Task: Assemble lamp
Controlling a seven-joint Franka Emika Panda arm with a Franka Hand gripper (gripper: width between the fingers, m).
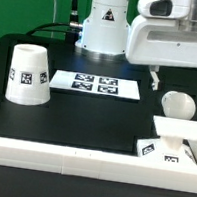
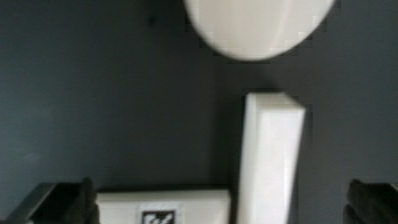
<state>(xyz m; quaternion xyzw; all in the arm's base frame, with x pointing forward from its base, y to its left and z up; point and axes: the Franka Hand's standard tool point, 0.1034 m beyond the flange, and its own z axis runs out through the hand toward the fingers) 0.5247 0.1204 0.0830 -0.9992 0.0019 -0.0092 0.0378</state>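
Note:
The white tapered shade (image 1: 29, 74) stands wide end down at the exterior view's left. The round bulb (image 1: 174, 104) lies on the black table at the right, and it also shows in the wrist view (image 2: 258, 25). The flat square base (image 1: 161, 148), with tags on it, lies near the front right against a white rail; the wrist view shows it (image 2: 164, 207) beside that rail. My gripper (image 1: 155, 78) hangs above the table, just above the bulb in the exterior view. It is open and empty in the wrist view (image 2: 217, 200), with its dark fingertips (image 2: 61, 202) wide apart.
The marker board (image 1: 94, 84) lies in the middle at the back, in front of the robot's pedestal (image 1: 102, 31). A long white border rail (image 1: 69, 155) runs along the front edge. Its side arm (image 2: 270, 160) reaches toward the bulb.

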